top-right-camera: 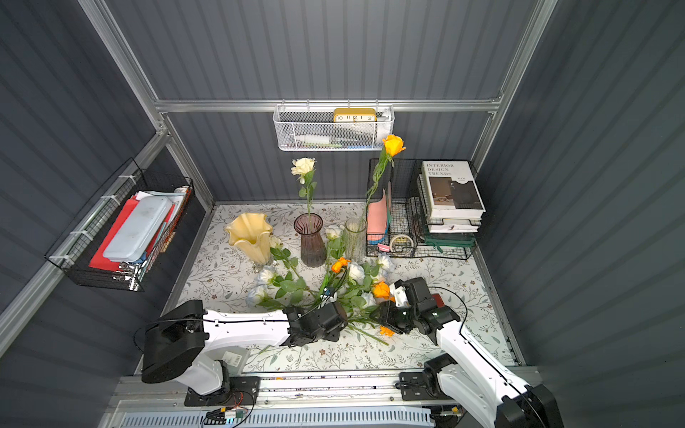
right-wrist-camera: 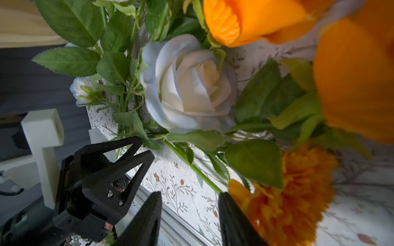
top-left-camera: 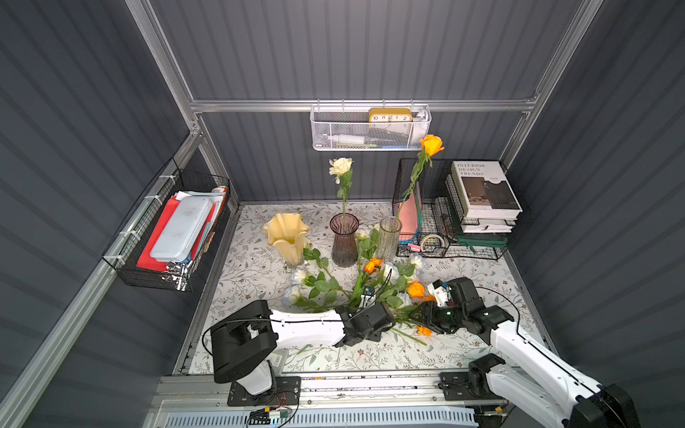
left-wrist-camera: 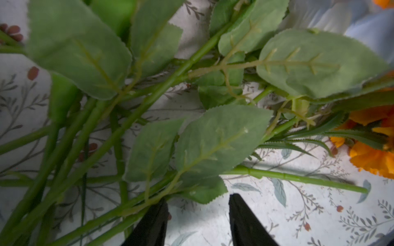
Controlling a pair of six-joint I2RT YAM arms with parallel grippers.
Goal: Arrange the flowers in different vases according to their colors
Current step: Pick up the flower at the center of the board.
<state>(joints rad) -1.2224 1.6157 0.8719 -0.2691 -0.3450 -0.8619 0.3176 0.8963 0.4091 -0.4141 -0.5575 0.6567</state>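
Observation:
A pale yellow vase point(top-left-camera: 285, 237) stands empty. The purple vase point(top-left-camera: 344, 241) holds a cream rose point(top-left-camera: 341, 166), and the clear vase point(top-left-camera: 388, 237) holds an orange rose point(top-left-camera: 432, 144). The other flowers point(top-left-camera: 356, 285) lie in a heap on the cloth in front of them. My left gripper point(left-wrist-camera: 198, 201) is open low over the stems, with stems against one finger and bare cloth between the jaws. My right gripper point(right-wrist-camera: 190, 194) faces it, open and empty, beside an orange marigold point(right-wrist-camera: 294, 191) and below a white rose point(right-wrist-camera: 187, 85). Both grippers sit close together at the heap's near edge.
A black wire rack point(top-left-camera: 407, 178) with stacked books point(top-left-camera: 482, 192) and a tape roll point(top-left-camera: 432, 242) fills the back right corner. A white mesh basket point(top-left-camera: 370, 128) hangs on the rear wall. A black basket point(top-left-camera: 170, 229) of papers hangs on the left wall.

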